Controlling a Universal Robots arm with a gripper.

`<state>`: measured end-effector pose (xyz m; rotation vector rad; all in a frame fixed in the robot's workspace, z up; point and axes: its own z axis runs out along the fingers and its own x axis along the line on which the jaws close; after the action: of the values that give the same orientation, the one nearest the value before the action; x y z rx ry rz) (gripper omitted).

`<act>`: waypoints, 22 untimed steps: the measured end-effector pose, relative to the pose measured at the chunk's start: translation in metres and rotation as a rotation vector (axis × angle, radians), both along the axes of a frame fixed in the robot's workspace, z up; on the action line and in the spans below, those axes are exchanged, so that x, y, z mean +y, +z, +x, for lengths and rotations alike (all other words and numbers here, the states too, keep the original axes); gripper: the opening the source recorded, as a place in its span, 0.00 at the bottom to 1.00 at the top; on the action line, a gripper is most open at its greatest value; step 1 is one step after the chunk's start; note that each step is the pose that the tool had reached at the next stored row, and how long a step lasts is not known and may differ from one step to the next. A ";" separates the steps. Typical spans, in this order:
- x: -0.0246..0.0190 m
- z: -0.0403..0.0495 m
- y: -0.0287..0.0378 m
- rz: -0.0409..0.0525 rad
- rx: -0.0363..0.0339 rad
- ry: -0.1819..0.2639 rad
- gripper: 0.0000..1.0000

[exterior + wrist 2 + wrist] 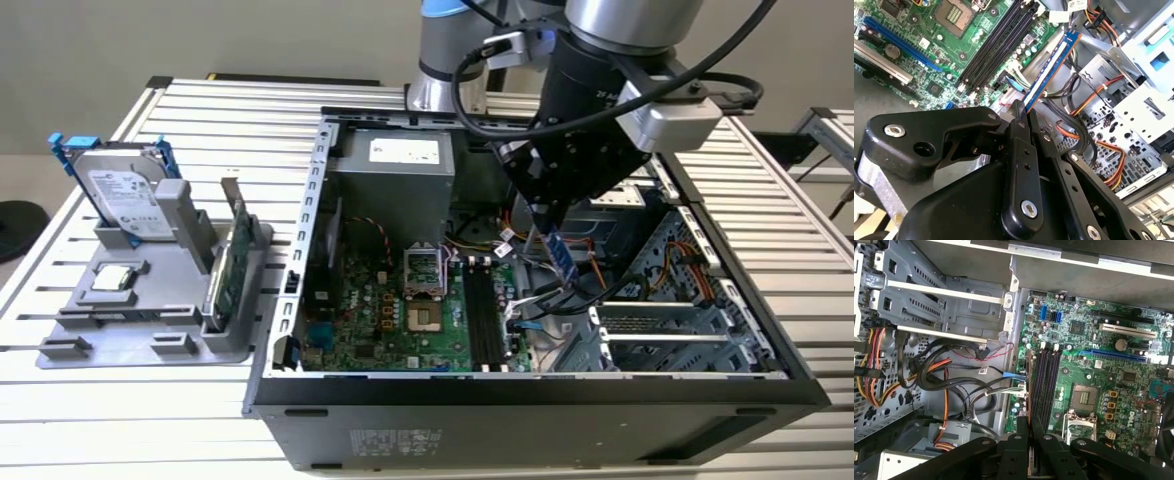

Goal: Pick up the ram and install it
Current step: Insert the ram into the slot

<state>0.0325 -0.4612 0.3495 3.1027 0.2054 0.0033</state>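
1. One ram (1051,70) stick is pinched by its near end between the two fingertips of the gripper (1025,111). The jaws are nearly closed, parted only by the board's thinness. The rest of the blue stick projects straight out beyond them.
2. Holding it by one end probably keeps most of its length free to meet a socket. In the first wrist view it shows edge-on as a dark slim bar running forward from the jaws.
3. Just off the jaws' line lie the long black memory slots (1046,385), roughly parallel to the stick. This suggests it is being kept lined up with them. It is not seated: it hangs above the board, to the cable side of the slots.
4. Beyond the slots, farther from the jaws, sit the processor socket (1081,397) and the rest of the green motherboard (387,310).
5. On the jaws' other side, loose cables (944,375) bunch against the metal drive cage (949,305). They could snag the stick if it drifts that way.
6. All this lies inside the open computer case (534,400), well apart from the grey holder (134,300) outside it.
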 end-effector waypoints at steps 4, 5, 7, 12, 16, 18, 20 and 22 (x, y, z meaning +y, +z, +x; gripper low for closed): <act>0.0015 0.0004 -0.0016 -0.0014 0.0000 0.000 0.00; 0.0019 0.0005 -0.0020 -0.0018 0.0000 0.000 0.00; 0.0026 0.0008 -0.0029 -0.0025 -0.0001 0.000 0.00; 0.0045 0.0013 -0.0049 -0.0041 0.0000 0.000 0.00; 0.0061 0.0017 -0.0065 -0.0053 0.0000 0.000 0.00; 0.0069 0.0019 -0.0073 -0.0060 0.0000 0.000 0.00; 0.0079 0.0021 -0.0081 -0.0065 0.0000 0.000 0.00; 0.0096 0.0021 -0.0087 -0.0070 0.0000 -0.001 0.00</act>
<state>0.0346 -0.4516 0.3408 3.0958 0.2040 0.0026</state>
